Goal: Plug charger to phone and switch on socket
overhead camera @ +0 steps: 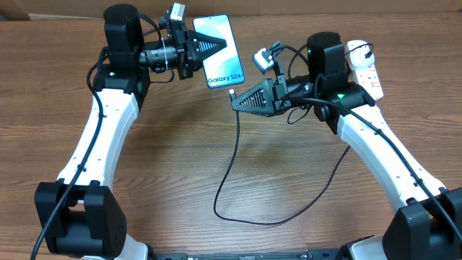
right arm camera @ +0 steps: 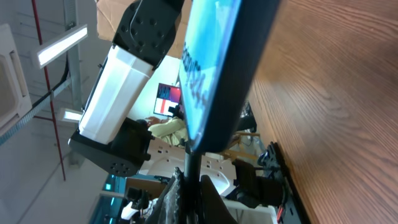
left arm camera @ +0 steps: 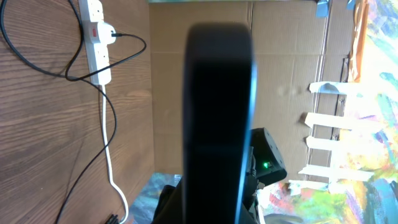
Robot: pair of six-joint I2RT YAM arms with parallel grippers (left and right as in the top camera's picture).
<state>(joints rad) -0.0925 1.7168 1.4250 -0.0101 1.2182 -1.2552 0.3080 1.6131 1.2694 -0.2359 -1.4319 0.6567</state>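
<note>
Charger (overhead camera: pixel 238 133), clenched in right hand (overhead camera: pixel 233 102), sits just beside phone (overhead camera: pixel 224 66) grasped by left hand (overhead camera: pixel 216 45); slight misalignment could jam or bend it.

The phone (left arm camera: pixel 217 118) looks blurred and cropped.

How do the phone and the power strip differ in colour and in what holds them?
The phone has a blue screen in a dark frame; the power strip is white with red marks. The left gripper holds the phone; the power strip lies on the table, ungripped. Both are oblong.
</note>
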